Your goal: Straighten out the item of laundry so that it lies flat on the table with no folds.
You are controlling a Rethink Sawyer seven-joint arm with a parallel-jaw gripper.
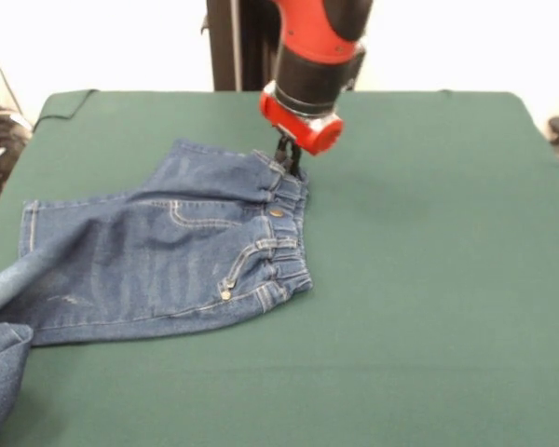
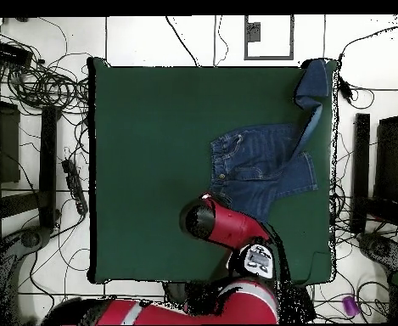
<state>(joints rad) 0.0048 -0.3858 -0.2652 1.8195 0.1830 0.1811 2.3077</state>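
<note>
Tangled black cables [image 2: 41, 81] on floor, purple object [image 2: 349, 305]

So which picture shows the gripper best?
The front view: the gripper hangs below the red wrist, down at the jeans' waistband. In the overhead view the arm covers it, so it's hidden there.

Claw [image 1: 290, 158] at jeans' [image 1: 168, 261] waistband corner
</note>
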